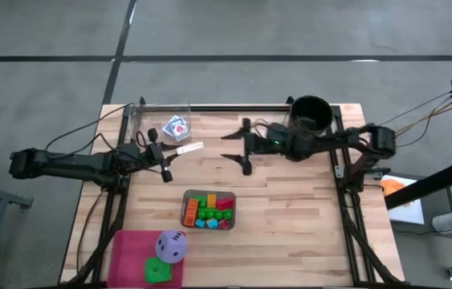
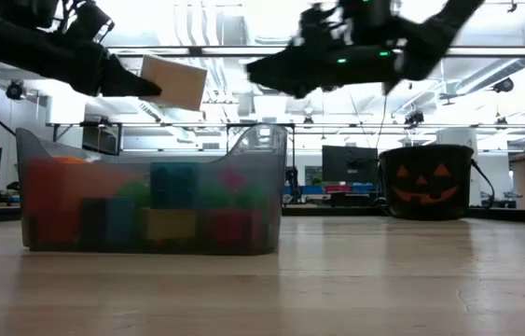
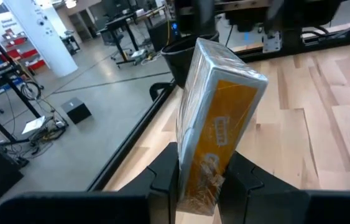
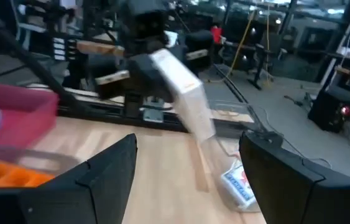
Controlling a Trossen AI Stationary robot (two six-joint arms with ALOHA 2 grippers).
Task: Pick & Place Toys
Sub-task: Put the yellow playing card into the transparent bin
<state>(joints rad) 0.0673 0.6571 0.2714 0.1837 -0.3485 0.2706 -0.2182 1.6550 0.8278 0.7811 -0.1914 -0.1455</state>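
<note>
My left gripper [image 1: 169, 154] is shut on a small flat card pack [image 1: 189, 148] in clear film, with an orange-yellow face [image 3: 221, 124], held above the table's far left part. My right gripper [image 1: 238, 151] hangs open just to the right of it, fingers pointing at the pack [image 4: 184, 93] and touching nothing. More toys: a blue-and-red card pack [image 1: 177, 127] lies in a clear tray [image 1: 141, 112], bright blocks fill the grey tray [image 1: 208, 209], and a purple die [image 1: 171, 245] and a green die [image 1: 157, 270] sit in a pink bin [image 1: 125, 257]. My left gripper pinches the card pack's near end [image 3: 199, 168] between its two fingers [image 3: 162, 180], which press its two broad faces. The fingers come about level from the table's left. The pack sticks out past the fingertips toward the right gripper, on edge and clear of the table [image 2: 173, 82].
A black round bucket [image 1: 310, 112] with an orange pumpkin face [image 2: 425, 182] stands at the far right, behind my right arm. Bare wood [image 1: 290, 225] lies right of the grey tray. Black frame rails run along the table's edges.
</note>
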